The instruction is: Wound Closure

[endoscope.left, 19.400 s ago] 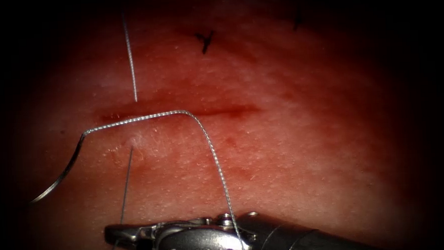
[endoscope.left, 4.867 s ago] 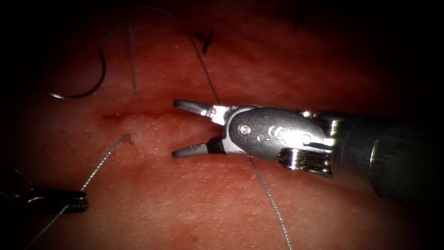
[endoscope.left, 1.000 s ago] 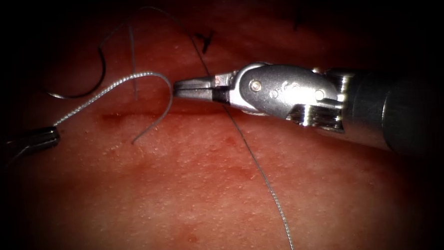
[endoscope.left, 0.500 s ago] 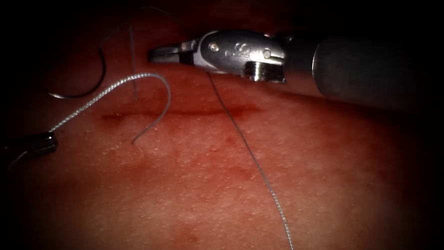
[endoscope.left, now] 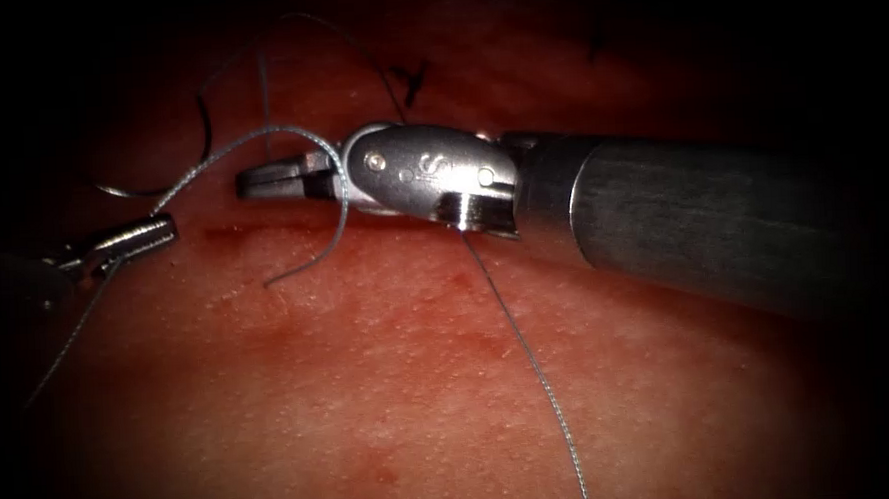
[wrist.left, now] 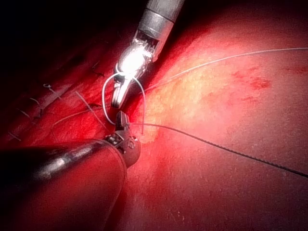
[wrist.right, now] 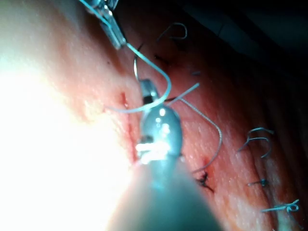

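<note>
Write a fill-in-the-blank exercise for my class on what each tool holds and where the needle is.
1. The left tool has its jaws shut on the ____.
2. The curved ____ lies on the tissue, held by neither tool.
3. A loop drapes over the right tool, whose empty jaws are ____.
Missing words: thread; needle; shut.

I'm at a surgical training bench: under my scope light lies red, pale-fatted tissue (endoscope.left: 420, 381) with a cut (endoscope.left: 264, 230), dark thread (endoscope.left: 529, 356) trailing across, older stitches (wrist.right: 255, 139) in a row.
</note>
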Available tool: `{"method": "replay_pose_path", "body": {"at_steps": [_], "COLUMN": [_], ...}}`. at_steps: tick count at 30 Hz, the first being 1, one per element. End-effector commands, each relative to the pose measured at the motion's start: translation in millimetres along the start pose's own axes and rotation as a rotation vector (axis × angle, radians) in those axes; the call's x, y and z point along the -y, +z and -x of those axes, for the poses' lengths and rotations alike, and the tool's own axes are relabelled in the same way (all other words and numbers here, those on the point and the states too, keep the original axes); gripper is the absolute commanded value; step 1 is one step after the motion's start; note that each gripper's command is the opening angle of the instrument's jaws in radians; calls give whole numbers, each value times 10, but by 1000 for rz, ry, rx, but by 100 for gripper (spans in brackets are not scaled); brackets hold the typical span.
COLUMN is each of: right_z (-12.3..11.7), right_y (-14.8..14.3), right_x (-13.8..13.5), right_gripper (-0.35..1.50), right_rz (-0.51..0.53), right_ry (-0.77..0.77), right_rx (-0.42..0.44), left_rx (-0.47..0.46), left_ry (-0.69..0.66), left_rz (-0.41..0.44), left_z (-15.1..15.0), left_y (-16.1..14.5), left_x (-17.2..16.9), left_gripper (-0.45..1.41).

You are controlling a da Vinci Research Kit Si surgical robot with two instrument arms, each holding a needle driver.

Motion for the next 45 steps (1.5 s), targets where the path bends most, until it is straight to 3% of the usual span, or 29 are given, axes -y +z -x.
{"method": "replay_pose_path", "body": {"at_steps": [1,14,22,26,28,29,36,41,45], "right_z": [0,7,10,12,14,14,20,29,35], "right_y": [12,35,38,39,42,43,50,56,58], "right_x": [-4,8,6,6,6,6,12,25,34], "right_gripper": [-35,-35,-35,-35,-3,2,9,12,12], "right_rz": [10,69,127,141,160,163,152,111,79], "right_ry": [-6,12,15,16,30,35,26,28,24], "right_rx": [-14,-66,-69,-56,-39,-36,-14,33,71], "left_rx": [11,54,-17,-65,-87,-100,-129,-146,-215], "left_ry": [11,55,49,39,31,26,35,65,60], "left_rz": [6,69,101,113,118,122,134,141,152], "left_z": [1,-12,-48,-73,-84,-92,-119,-116,-112], "left_y": [14,23,15,6,1,-3,-18,-15,-10], "left_x": [-8,-42,-45,-38,-33,-30,-11,8,29], "left_gripper": [-45,-45,-45,-45,-45,-45,-45,-45,-45]}}
